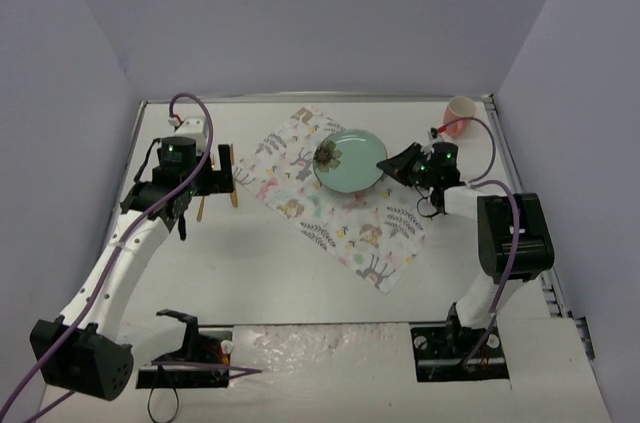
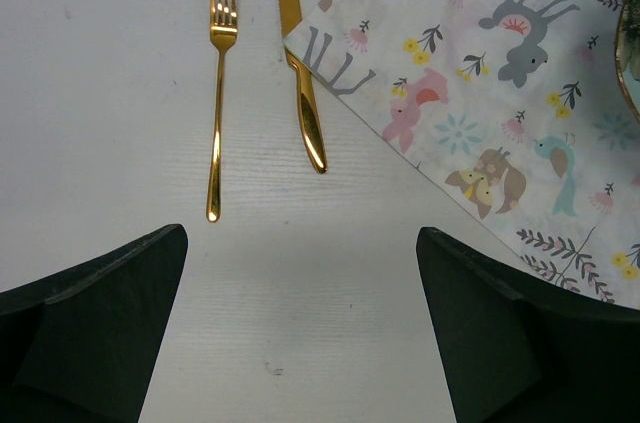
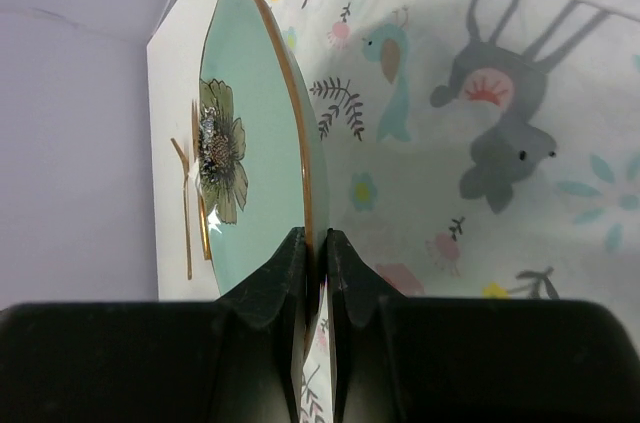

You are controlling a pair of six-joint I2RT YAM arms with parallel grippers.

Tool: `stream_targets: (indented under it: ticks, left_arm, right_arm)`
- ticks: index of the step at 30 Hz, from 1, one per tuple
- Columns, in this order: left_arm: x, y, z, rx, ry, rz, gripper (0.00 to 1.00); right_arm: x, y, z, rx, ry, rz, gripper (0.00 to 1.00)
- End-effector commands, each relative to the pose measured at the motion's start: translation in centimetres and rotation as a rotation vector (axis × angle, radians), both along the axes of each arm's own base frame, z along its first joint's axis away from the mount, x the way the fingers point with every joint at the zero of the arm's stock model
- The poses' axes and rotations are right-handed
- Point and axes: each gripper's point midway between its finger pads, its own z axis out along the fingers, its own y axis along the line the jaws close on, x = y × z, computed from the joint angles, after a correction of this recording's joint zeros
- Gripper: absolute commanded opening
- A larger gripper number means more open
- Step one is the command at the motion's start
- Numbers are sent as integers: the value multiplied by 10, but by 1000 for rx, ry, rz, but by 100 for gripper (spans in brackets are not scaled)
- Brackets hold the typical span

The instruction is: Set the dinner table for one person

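While the right hand (image 3: 318, 243) clamps the plate (image 1: 349, 160) by its rim above the placemat (image 1: 300, 183), fork (image 2: 217, 93) and knife (image 2: 300, 73) lie at its left edge on the counter (image 1: 280, 273); left hand (image 2: 302, 238) hangs released; far-right cup (image 1: 458, 115) looks unplaced

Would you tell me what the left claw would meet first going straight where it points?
Probably the bare dinner table just short of the gold knife; depth is unclear, so possibly the knife.

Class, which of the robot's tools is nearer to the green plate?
Right. The right tool grips the green plate by its rim; the left tool hangs open by the fork and knife, well apart from it.
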Motion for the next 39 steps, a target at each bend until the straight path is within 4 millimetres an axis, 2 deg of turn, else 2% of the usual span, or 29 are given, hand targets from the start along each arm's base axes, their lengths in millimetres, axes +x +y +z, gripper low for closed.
stream_targets:
  ticks: [1,5,10,20,29,39]
  left_arm:
    - [13,1,23,-22,-89,18,97]
    - [13,2,23,-22,-89,21,97]
    - [13,2,23,-20,-87,17,97]
    - [13,2,22,-21,-85,17,97]
    - [14,2,23,-26,-86,14,97]
    - [13,2,23,-28,-86,12,97]
  right_arm:
    - [30,38,81,90,-319,110,0]
    - [31,51,71,108,-317,145,0]
    - [25,53,61,99,-315,164,0]
    - [20,57,20,111,-247,191,0]
    - [11,53,-6,90,-201,184,0]
    - [6,40,-36,9,-127,152,2]
